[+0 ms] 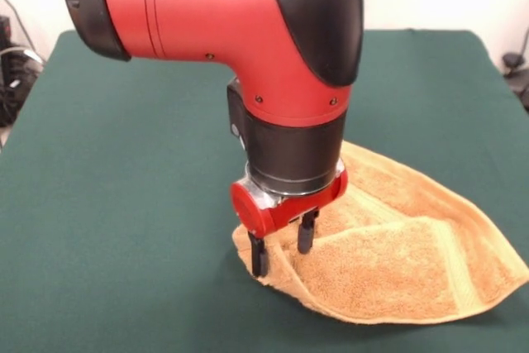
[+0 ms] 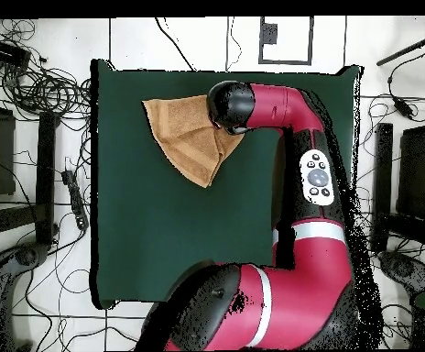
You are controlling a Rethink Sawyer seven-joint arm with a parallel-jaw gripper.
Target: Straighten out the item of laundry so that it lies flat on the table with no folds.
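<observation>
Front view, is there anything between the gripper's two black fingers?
Yes. In the front view, the open gripper straddles a raised edge fold of the orange-tan terry towel.

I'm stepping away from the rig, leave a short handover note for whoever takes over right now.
Gripper: open, fingers down at the towel's edge, one finger on either side of the hem; a grip on the cloth is not confirmed.
Towel: on the table, folded over on itself into a rough triangle, under the arm's wrist in the overhead view.
Done: nothing flat yet.
Left: take an edge, pull the folded layer open, and smooth the towel flat with no folds.
</observation>
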